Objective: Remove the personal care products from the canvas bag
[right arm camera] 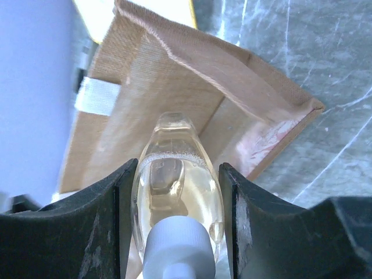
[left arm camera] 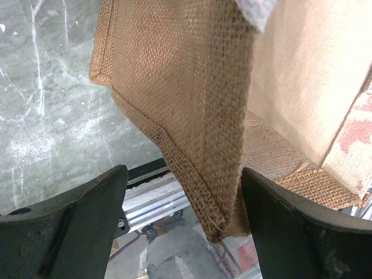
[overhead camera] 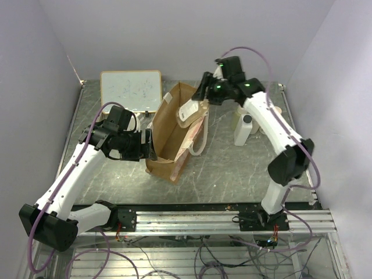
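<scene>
Right wrist view: the right tool (right arm camera: 177,168) clamps the amber bottle (right arm camera: 174,197), cap toward the wrist, base pointing toward the bag (right arm camera: 145,99). The left tool (left arm camera: 183,173) stands apart astride the bag's edge.

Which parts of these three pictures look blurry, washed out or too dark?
Right wrist view: the clear bottle of pale-yellow liquid is soft, its white cap blurred, the wall at left washed out. Left wrist view: the tan woven canvas bag shows crisp weave; the black fingers are dark and soft. Top view: evenly lit, the white arm parts brightest.
</scene>
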